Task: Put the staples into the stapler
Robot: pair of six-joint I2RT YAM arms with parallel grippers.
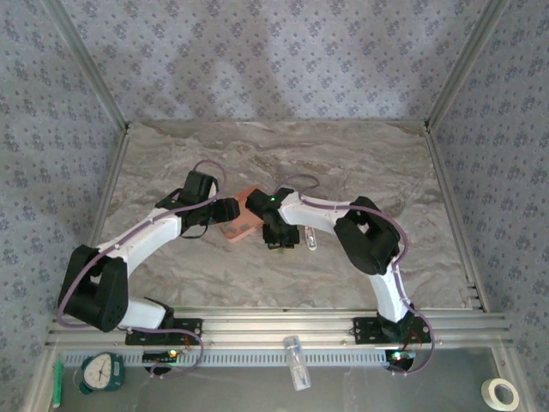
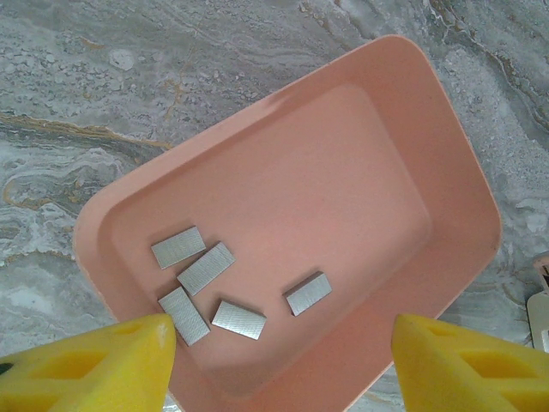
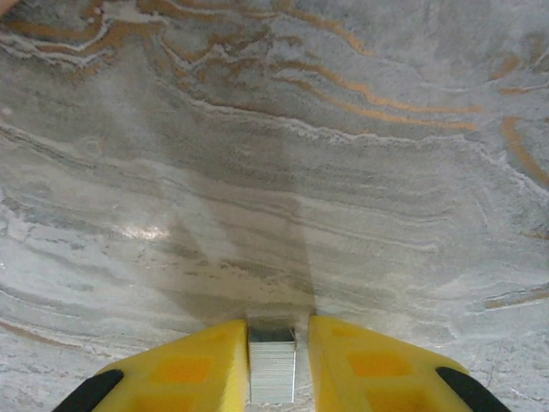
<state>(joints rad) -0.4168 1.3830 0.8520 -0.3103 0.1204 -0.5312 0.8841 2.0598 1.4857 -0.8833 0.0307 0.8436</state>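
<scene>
Several grey strips of staples (image 2: 206,268) lie in the near-left part of a salmon-pink tray (image 2: 446,172). My left gripper (image 2: 283,343) hovers over the tray's near end, open, with nothing between its yellow fingers (image 2: 103,360). From above, this left gripper (image 1: 230,210) is at the tray's (image 1: 249,225) left side. My right gripper (image 3: 279,326) is slightly open around one strip of staples (image 3: 272,369), low over bare marble. From above, the right gripper (image 1: 279,239) is just right of the tray. The small pale stapler (image 1: 310,239) lies on the table to its right.
The marble table (image 1: 283,154) is fenced by aluminium rails and patterned walls. Below the near rail lie a green dial timer (image 1: 103,371), a clear bottle (image 1: 296,360) and a tape roll (image 1: 503,393). Open marble stretches behind and beside the arms.
</scene>
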